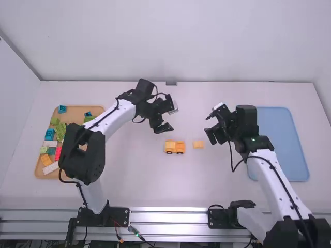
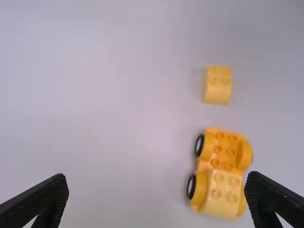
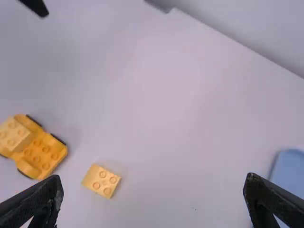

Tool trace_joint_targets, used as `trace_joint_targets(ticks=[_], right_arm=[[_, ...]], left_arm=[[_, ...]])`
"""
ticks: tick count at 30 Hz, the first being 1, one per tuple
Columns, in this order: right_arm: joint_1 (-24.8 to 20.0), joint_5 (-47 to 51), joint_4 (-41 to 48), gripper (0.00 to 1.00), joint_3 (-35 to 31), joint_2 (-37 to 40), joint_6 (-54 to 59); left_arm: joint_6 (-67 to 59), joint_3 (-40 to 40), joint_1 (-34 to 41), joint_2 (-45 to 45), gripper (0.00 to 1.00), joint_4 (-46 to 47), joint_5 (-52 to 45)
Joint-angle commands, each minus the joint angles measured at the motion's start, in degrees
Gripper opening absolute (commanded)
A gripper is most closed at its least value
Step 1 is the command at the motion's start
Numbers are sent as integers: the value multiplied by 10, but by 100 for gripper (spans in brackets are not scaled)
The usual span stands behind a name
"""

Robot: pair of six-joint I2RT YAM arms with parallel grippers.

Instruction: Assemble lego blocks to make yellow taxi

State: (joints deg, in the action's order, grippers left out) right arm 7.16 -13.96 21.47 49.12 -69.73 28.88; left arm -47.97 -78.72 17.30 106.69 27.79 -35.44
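My left gripper point(image 1: 164, 127) is held above the table, just behind and left of the car; in the left wrist view the left gripper point(image 2: 159, 199) is open. My right gripper point(image 1: 211, 136) hangs to the right of the loose brick; in the right wrist view the right gripper point(image 3: 153, 199) is open too. The orange wheeled car base point(image 1: 179, 148) stands on the table, a lighter yellow brick point(image 2: 222, 192) on one end and bare studs on the other point(image 3: 40, 156). A separate yellow brick point(image 1: 198, 144), point(image 2: 218, 85), point(image 3: 101, 181) lies a short gap away, studs up.
A tan tray point(image 1: 77, 111) with several green, blue, red, white and orange bricks stands at the left, partly behind the left arm. A blue tray point(image 1: 282, 139) lies at the right beside the right arm. A small grey bracket point(image 1: 171, 83) sits at the back edge.
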Motion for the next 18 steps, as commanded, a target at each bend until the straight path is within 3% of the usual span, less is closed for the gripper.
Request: trace_joint_targets(ticks=[1,5,9,13,18], right_arm=[[23,44,37,99,64,-60,73],[56,52,115,99,144,-151,125],[85,79,176,99,204,-237,189],[106,102,183,99,212,-286,232],[122,120,223,99,204,-318,325]], left_arm=[[12,56,-27,-46,99,-30,-63],[37,129,-62,-89,99,-99,-91],[128,197,-88,-122,99,-210,-51],[237,232,-92,-123,99,-287,41],[305,240,-89,-123,99,-304,142]])
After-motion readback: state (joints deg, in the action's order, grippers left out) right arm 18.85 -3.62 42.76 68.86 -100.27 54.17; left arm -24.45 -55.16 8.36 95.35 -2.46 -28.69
